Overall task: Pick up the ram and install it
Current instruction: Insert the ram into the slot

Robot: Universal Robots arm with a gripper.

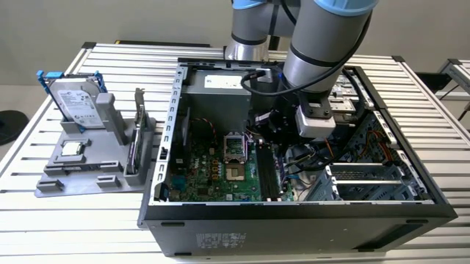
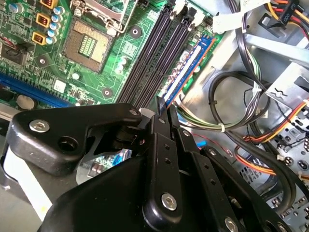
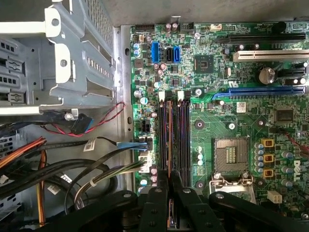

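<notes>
Seating the ram [image 3: 169, 145] is the step in hand: inside the open computer case [image 1: 294, 212], the gripper [image 3: 169, 193] has its fingers closed thin on the stick's middle, and the stick is held edge-up above a memory slot [image 3: 184, 140] just right of the processor socket [image 1: 232, 147] in the exterior view. By my judgement it needs an even downward press, kept square to the slot, until the end latches catch.
</notes>
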